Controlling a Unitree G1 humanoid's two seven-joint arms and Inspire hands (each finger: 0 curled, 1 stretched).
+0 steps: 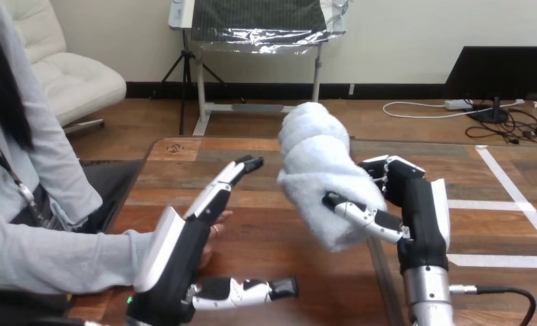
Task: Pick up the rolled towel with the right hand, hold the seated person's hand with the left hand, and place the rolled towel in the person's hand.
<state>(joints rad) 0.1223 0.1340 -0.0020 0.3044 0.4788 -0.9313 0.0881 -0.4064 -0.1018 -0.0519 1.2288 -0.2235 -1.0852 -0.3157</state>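
Now right hand (421, 210) curled round rolled towel (316, 170) lower half, likely soft, light; left of towel, left hand (177, 251) straight-fingered over person's hand (219, 225)

White rolled towel (316, 170), black-and-white left hand (177, 258), black-and-white right hand (423, 210), brown wood-grain table (286, 251), white tape lines (503, 182)

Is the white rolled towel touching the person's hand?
Apart. Head view: bare wooden table shows between the white rolled towel and the person's hand.
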